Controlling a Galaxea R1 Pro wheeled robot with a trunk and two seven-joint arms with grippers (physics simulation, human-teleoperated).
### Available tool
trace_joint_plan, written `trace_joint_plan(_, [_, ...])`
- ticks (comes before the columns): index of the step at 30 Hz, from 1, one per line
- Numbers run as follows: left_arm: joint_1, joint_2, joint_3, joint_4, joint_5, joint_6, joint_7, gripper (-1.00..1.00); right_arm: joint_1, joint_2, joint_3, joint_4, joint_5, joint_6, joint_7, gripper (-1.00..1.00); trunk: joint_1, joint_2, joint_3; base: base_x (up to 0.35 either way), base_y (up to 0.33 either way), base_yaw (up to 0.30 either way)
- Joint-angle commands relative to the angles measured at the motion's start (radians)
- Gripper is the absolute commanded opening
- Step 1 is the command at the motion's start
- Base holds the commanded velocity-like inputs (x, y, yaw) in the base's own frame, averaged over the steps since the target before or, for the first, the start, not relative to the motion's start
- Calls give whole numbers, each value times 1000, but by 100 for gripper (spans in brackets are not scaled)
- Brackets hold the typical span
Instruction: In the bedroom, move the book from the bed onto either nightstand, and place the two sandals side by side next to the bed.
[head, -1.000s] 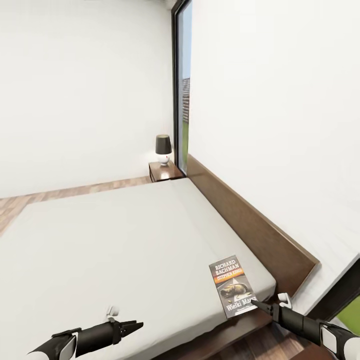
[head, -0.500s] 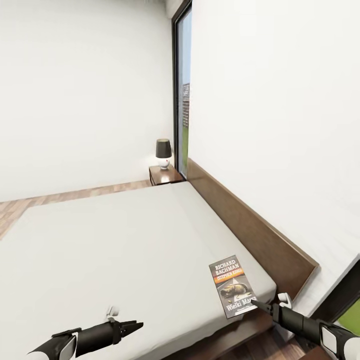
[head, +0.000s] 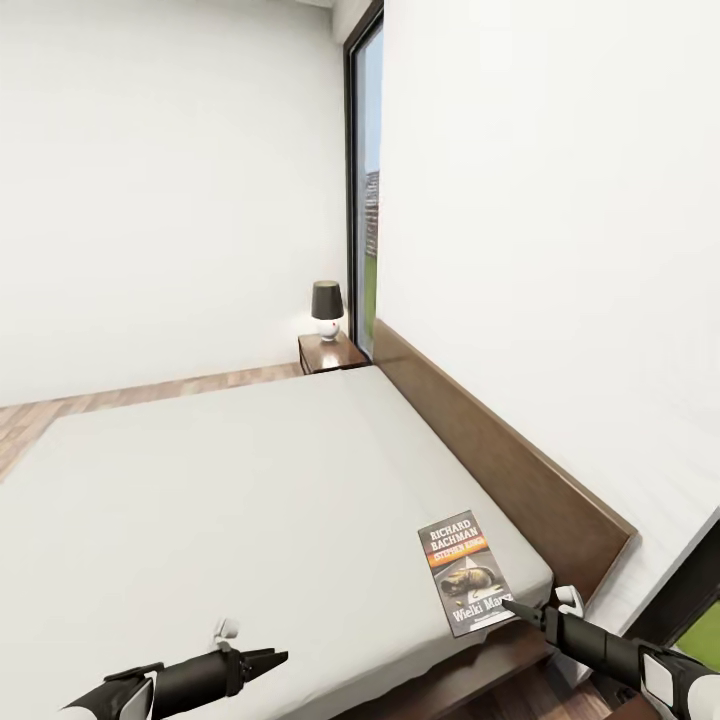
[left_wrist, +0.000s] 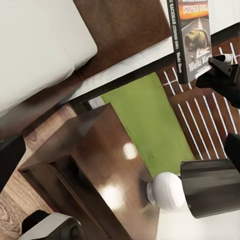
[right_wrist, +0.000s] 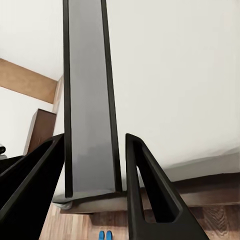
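Observation:
The book (head: 464, 570) is held in the air by my right gripper, in front of the mattress's near right corner, cover up, by the headboard (head: 500, 460). My right gripper (head: 508, 604) is at its near end. In the right wrist view the book's edge (right_wrist: 90, 110) stands between the two fingers (right_wrist: 150, 190), which sit tight on either side. Beyond it, the two blue sandals (right_wrist: 104, 234) lie on the floor, small and far off. A nightstand (head: 330, 350) stands past the bed's far side, another nightstand (left_wrist: 95, 160) in the left wrist view. My left gripper (head: 272, 660) hovers open over the mattress's near edge.
A black-shaded lamp (head: 326, 305) stands on the far nightstand, and a similar lamp (left_wrist: 200, 185) on the near one. A tall window (head: 365, 190) runs up the wall behind the headboard. Wood-plank floor (head: 150, 385) shows beyond the bed.
The camera has tilted up a little. My left arm sits lower in the picture. The book and the right gripper have kept their places.

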Motion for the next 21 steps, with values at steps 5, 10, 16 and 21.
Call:
trace_joint_plan(5, [-1,0,9,1,-9,-3,-4,100,-2,0,7,3,-10,10,8,-100,1,-2,-2,0,0,0])
trace_joint_plan(10, [-1,0,9,1,-9,-4,-4,100,-2,1,7,3,-10,10,6,-100,1,-2,-2,0,0,0])
trace_joint_plan(16, [-1,0,9,1,-9,-4,-4,100,-2,2,7,3,-10,11,9,-100,1,-2,-2,0,0,0])
trace_joint_plan(21, [-1,0,9,1,-9,-4,-4,100,-2,2,7,3,-9,11,12,-100,1,-2,-1,0,0,34])
